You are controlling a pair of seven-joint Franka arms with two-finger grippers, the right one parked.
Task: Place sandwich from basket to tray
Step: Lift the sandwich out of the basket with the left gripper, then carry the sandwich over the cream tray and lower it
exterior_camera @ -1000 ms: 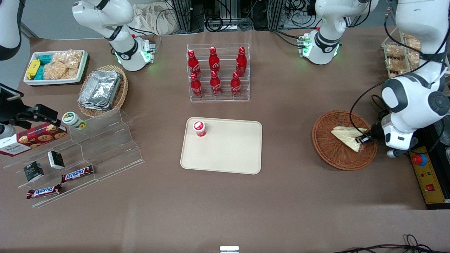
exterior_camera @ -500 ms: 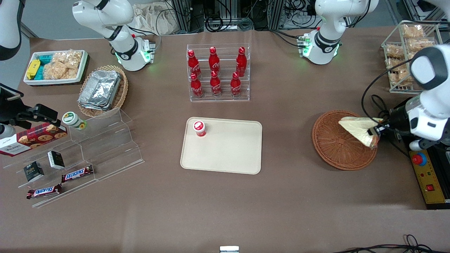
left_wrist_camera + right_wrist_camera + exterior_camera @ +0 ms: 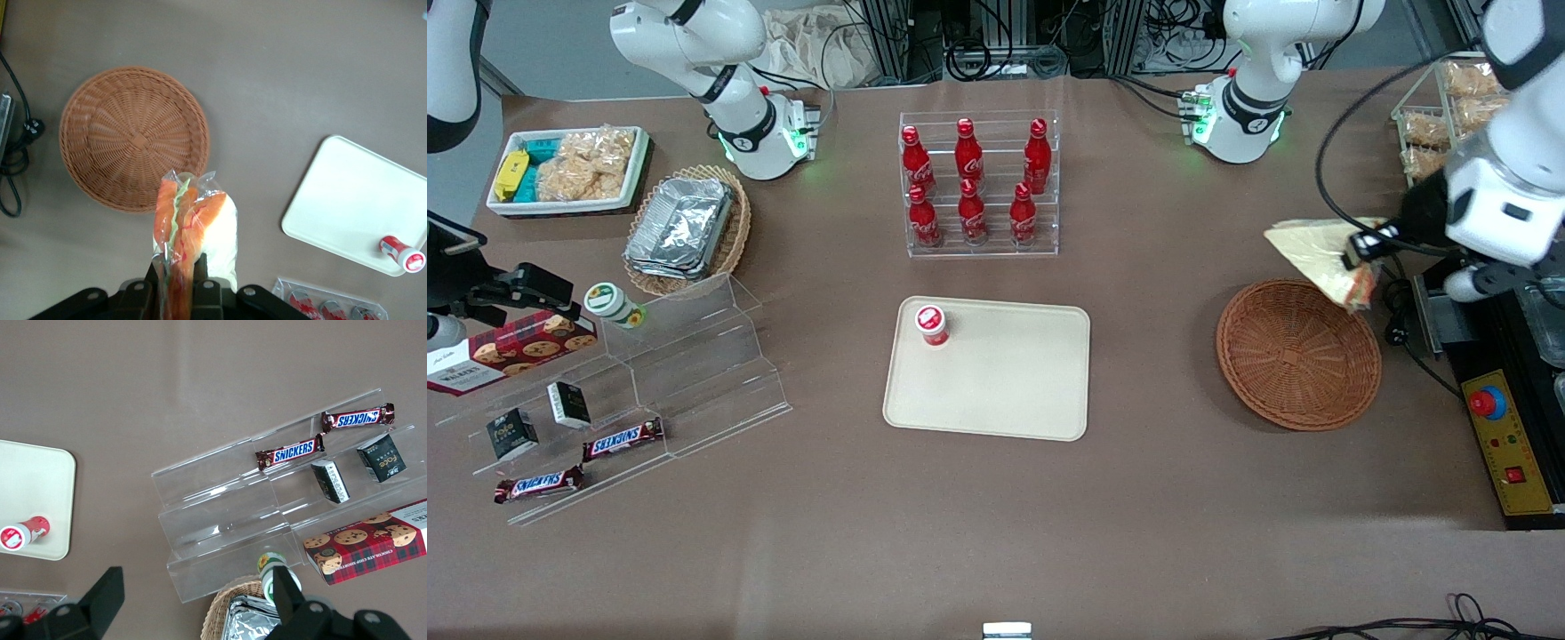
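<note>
My left gripper (image 3: 1362,252) (image 3: 179,277) hangs high above the table, shut on the wrapped sandwich (image 3: 1319,253) (image 3: 193,230). The sandwich is a pale bread wedge with orange and green filling along its cut edge. It is lifted clear of the round reddish-brown wicker basket (image 3: 1298,353) (image 3: 133,137), which holds nothing. The cream tray (image 3: 996,382) (image 3: 353,200) lies flat near the table's middle, toward the parked arm from the basket.
A small red-capped bottle (image 3: 931,324) (image 3: 401,253) stands on a corner of the tray. A clear rack of red cola bottles (image 3: 978,187) stands farther from the front camera than the tray. A control box with a red button (image 3: 1503,436) and cables (image 3: 13,167) lie beside the basket.
The gripper has risen with the sandwich, lifting it out of the basket and carrying it up and away from the front camera. The basket now holds nothing.
</note>
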